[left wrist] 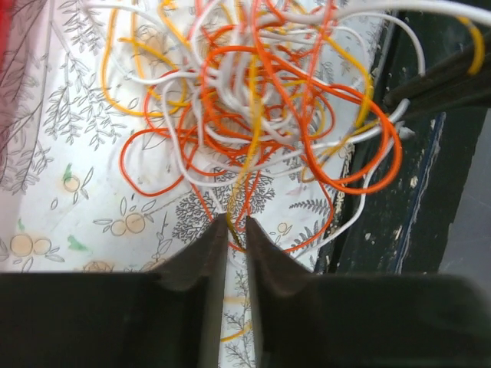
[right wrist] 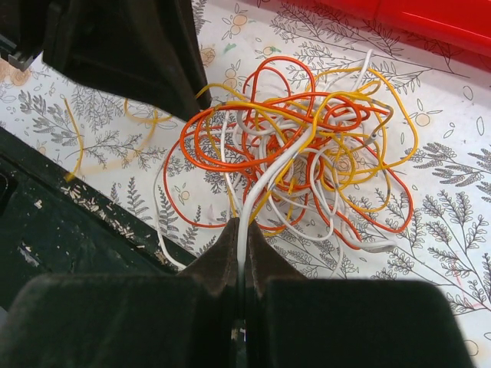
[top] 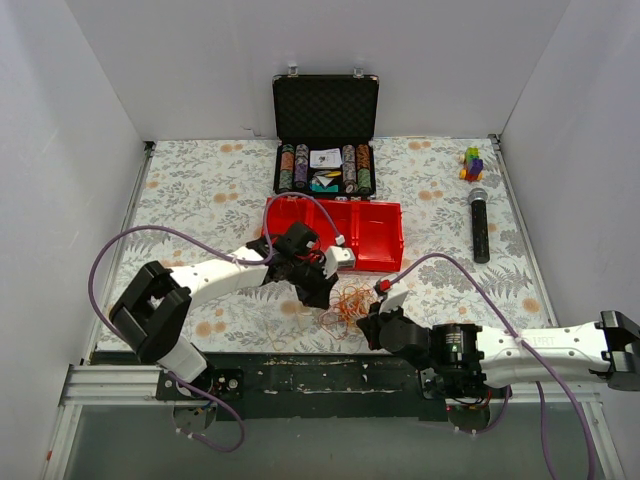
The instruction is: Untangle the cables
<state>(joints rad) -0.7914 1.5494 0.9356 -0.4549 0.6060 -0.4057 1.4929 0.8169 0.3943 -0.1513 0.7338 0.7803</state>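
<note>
The cables lie as a palm-sized tangle of thin orange, yellow and white loops on the floral cloth, just in front of the red bin. In the left wrist view my left gripper is at the near edge of the tangle. Its jaws stand a narrow gap apart, with a yellow and an orange strand running between the tips. My right gripper is shut on a white cable that leads up into the tangle. From above, the left gripper and the right gripper flank the bundle.
A red bin stands right behind the cables. Farther back is an open black case of poker chips. A microphone and small coloured blocks lie at the right. The table's dark front edge runs close by.
</note>
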